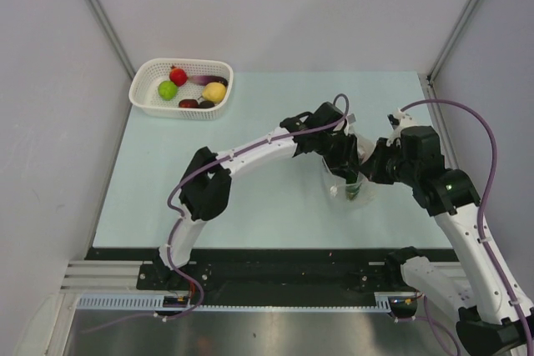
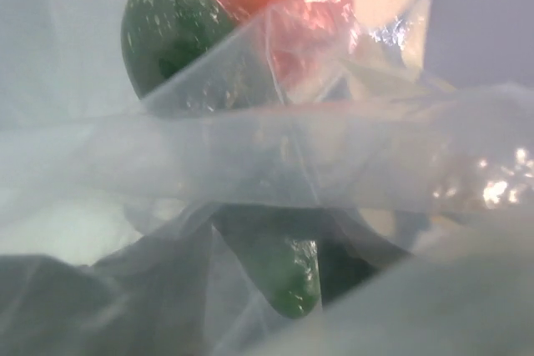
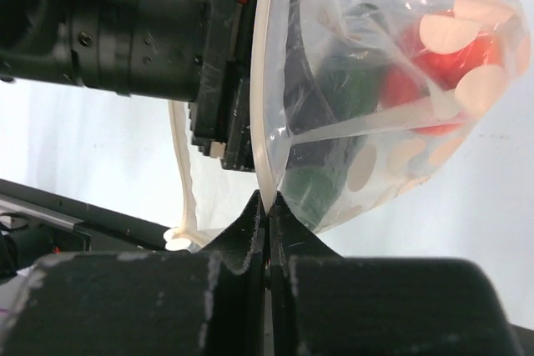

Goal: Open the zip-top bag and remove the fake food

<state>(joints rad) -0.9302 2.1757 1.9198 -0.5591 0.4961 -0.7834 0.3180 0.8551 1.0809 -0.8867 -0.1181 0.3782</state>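
Left arm (image 1: 259, 154) for you: white shells, black joint blocks, left purple cable (image 1: 185, 179) looping off lower link. Right arm (image 1: 476, 239): same white-and-black build, right purple cable (image 1: 496, 156) longer, arching wide. Close up now, your right pincer (image 3: 267, 210): matte black fingers, grainy finish. Left wrist housing (image 3: 125, 35): black, ribbed barrel, small screw, red fleck at edge.
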